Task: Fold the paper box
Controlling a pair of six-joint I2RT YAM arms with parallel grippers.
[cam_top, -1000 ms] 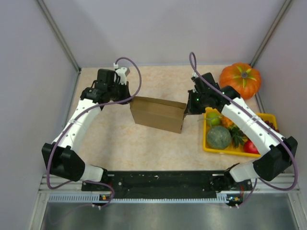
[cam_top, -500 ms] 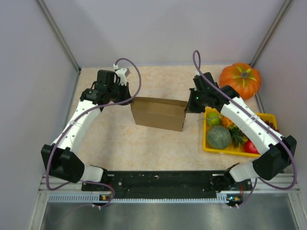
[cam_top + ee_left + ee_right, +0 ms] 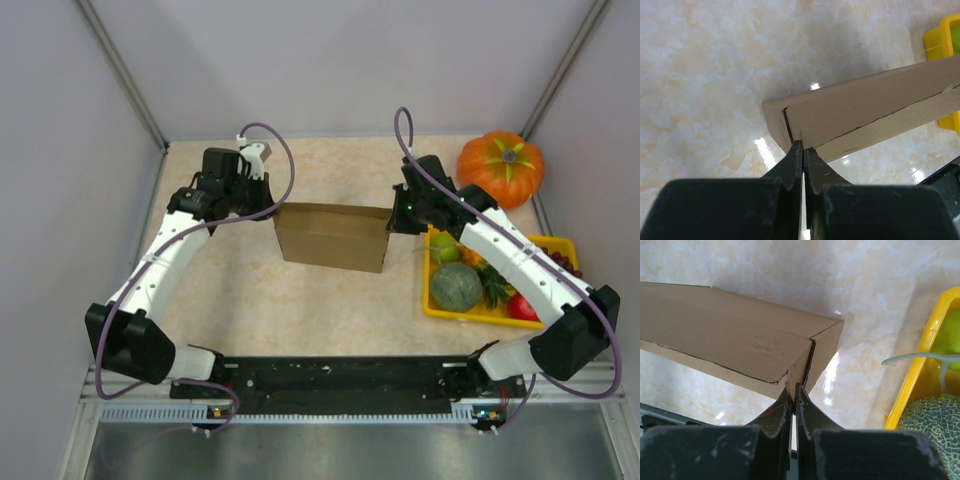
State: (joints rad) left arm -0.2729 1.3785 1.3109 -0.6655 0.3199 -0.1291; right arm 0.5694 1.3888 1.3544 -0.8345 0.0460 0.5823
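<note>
The paper box (image 3: 333,238) has rotated level since earlier

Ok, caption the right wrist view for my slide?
Right arm's jaws, shut, pinch the corner flap of a plain brown cardboard box; yellow plastic tray at right.

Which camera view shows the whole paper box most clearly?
The top external view: the paper box appears whole there, between both arms. The left wrist view shows only one corner at the shut fingers; the right wrist view shows only the opposite end.

Orange pumpkin (image 3: 502,165) near yellow tray (image 3: 470,318) with green melon (image 3: 457,287)
</note>
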